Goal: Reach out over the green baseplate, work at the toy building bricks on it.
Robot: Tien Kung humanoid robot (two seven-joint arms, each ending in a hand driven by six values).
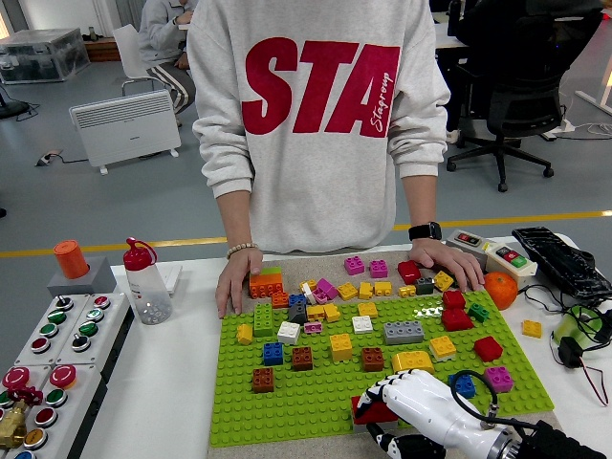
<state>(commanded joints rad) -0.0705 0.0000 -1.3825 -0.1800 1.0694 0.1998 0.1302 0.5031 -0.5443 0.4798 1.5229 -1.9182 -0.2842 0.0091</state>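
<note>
1. Right robot hand [400,402] at baseplate [316,397] near edge, fingers curled over red brick [367,412], gripping it.
2. Red brick tilted, long axis roughly left-right.
3. Person's hands [232,281] rest flat at the baseplate's far edge.

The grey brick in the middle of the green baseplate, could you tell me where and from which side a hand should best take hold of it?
Grip the grey brick across its two long sides, coming down from above. It is a long, low block lying left to right on the green baseplate, with open studs before and behind it; the white brick and yellow brick crowd its short ends.
</note>
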